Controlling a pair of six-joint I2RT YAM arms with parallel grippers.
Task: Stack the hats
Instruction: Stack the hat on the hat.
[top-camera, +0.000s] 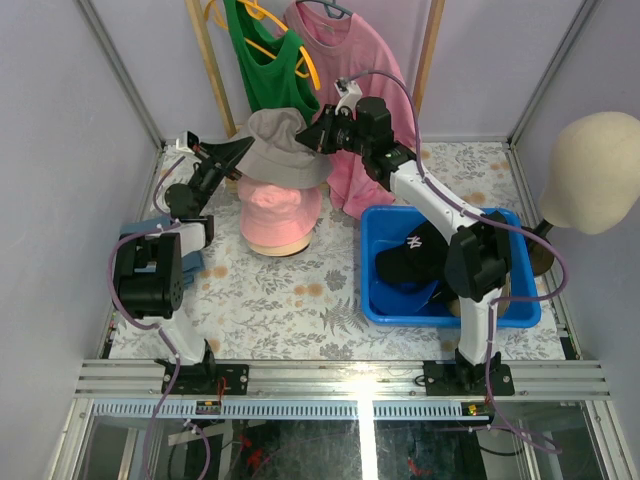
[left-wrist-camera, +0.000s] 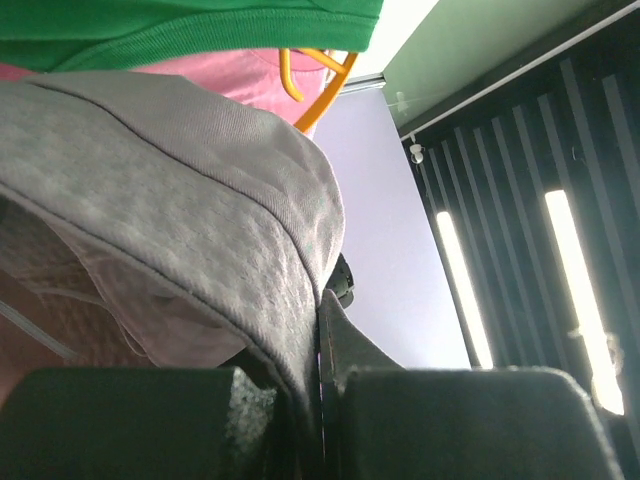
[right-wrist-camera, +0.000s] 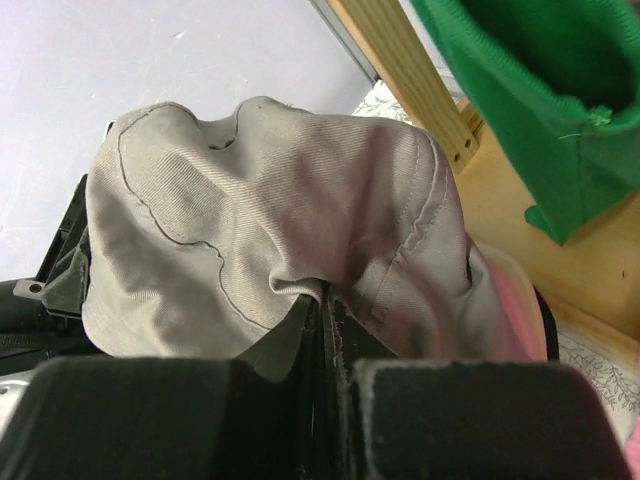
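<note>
Our left gripper (top-camera: 238, 151) and right gripper (top-camera: 319, 135) clamp opposite sides of the grey-taupe hat (top-camera: 283, 145), stretched between them above the pink hat (top-camera: 280, 215); we judge lowering comes next.

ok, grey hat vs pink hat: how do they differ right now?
Colour: the grey hat is taupe-grey, the pink hat is pink.
Grip: the grey hat is pinched by the left claw and the right claw; neither grips the pink hat.
Pose: the grey hat hangs above the pink hat, which sits on a beige head form on the table.
Shared: both are soft bucket hats, crown up.
</note>
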